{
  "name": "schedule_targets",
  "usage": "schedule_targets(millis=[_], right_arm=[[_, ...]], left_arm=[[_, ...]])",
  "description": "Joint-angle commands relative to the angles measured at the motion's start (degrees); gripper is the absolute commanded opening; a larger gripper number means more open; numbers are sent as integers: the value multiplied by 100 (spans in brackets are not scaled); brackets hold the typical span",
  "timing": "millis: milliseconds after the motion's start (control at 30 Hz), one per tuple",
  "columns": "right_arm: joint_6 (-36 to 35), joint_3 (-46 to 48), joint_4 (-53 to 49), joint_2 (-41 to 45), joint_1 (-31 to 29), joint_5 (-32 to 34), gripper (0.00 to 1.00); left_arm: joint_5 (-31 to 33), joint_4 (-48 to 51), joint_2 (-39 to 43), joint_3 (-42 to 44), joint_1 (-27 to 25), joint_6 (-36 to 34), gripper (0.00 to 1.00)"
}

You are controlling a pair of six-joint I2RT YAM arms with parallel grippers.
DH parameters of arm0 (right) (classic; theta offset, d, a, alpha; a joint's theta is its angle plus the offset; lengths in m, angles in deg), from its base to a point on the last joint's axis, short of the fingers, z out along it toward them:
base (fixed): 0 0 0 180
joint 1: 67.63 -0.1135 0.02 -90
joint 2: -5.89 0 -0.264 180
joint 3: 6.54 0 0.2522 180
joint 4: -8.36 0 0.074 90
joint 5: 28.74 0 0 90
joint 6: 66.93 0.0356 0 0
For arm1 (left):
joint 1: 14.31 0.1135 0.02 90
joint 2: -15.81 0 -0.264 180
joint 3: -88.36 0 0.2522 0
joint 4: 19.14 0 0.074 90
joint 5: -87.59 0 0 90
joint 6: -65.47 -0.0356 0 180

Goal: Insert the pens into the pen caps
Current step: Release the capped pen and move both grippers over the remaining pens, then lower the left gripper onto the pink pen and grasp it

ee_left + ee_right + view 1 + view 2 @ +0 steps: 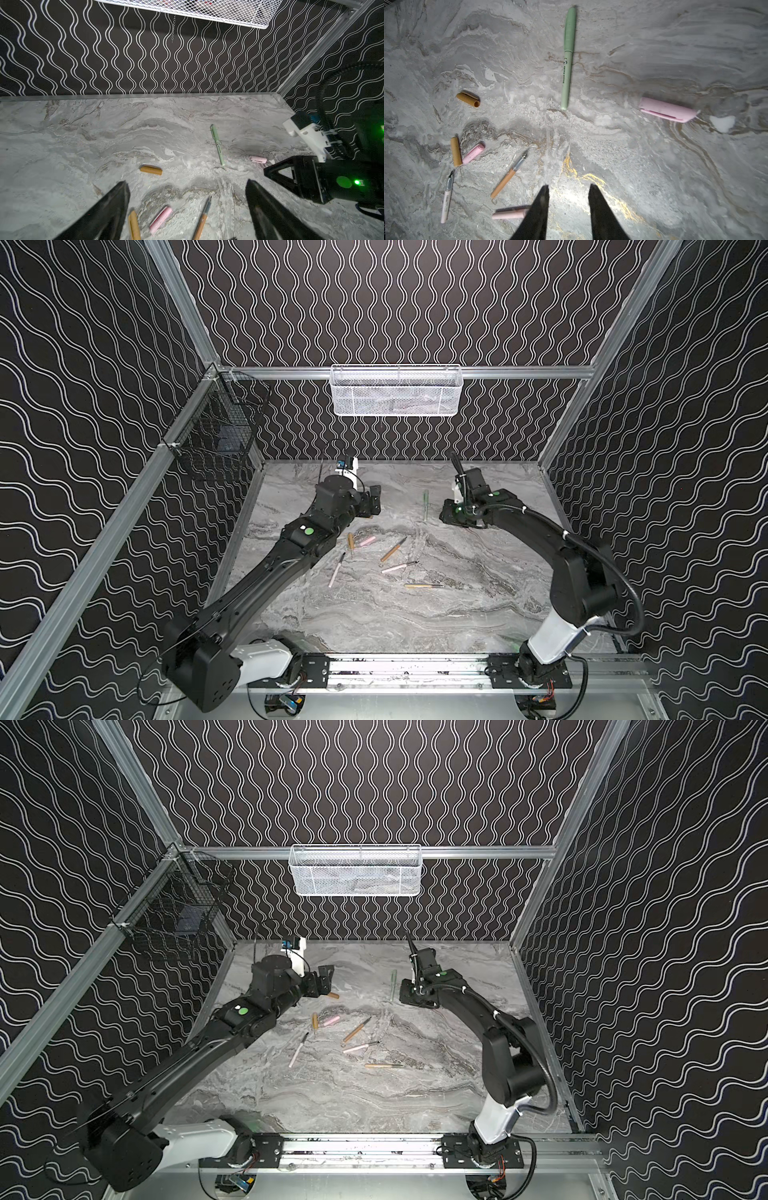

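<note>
My left gripper (187, 182) is open above the table (62, 145) with nothing between its fingers; in both top views it hangs at the back left (375, 501) (325, 979). A tan pen cap (151, 170) lies just ahead of it. Another tan cap (456, 151) and a pink cap (473, 153) lie side by side nearer the middle. My right gripper (569, 186) stands open over bare table, at the back right (451, 516). A third pink cap (667, 109) lies close to it. The green pen (568, 58) wears its cap. Two tan pens (392, 549) (424, 585) and two pink pens (399, 567) (336, 569) lie uncapped mid-table.
A white mesh basket (395, 391) hangs on the back wall and a black wire basket (216, 427) on the left wall. Aluminium frame rails edge the table. The arm bases sit on a rail (407, 668) along the front edge.
</note>
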Motion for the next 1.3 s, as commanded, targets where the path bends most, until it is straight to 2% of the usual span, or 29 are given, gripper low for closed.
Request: schedule_targets(millis=[0, 100, 200, 333, 367, 500, 600, 767, 900, 1033, 1133, 1267], right_arm=[[49, 328, 416, 397, -13, -22, 34], [-6, 547, 469, 654, -13, -56, 34], [-11, 658, 537, 804, -13, -196, 34], [5, 784, 702, 903, -13, -372, 33], [-7, 793, 698, 913, -13, -389, 33], [-48, 880, 785, 986, -13, -447, 34], [-73, 939, 767, 1060, -11, -476, 34], [-102, 1094, 786, 1286, -13, -478, 35], [-134, 1175, 817, 1392, -13, -495, 35], [-150, 1192, 854, 1375, -13, -500, 35], [-123, 1205, 906, 1373, -13, -537, 35], [-120, 1243, 946, 1400, -13, -557, 35]], left_arm=[[-382, 1096, 350, 55, 98, 71, 89], [-519, 1869, 662, 253, 230, 174, 86], [-663, 2729, 631, 381, 414, 281, 79], [-1215, 3342, 206, 621, 715, 12, 52], [-1247, 3368, 77, 684, 752, -40, 50], [-1170, 3455, -532, 714, 884, -216, 49], [-1294, 3421, -1060, 656, 925, -379, 53], [-1032, 3300, -1845, 606, 943, -388, 45], [-655, 3228, -2173, 674, 962, -354, 43], [-761, 3120, -2511, 722, 1019, -381, 41], [-1014, 3125, -2871, 670, 1050, -473, 32], [-928, 3163, -3074, 594, 1048, -467, 29]])
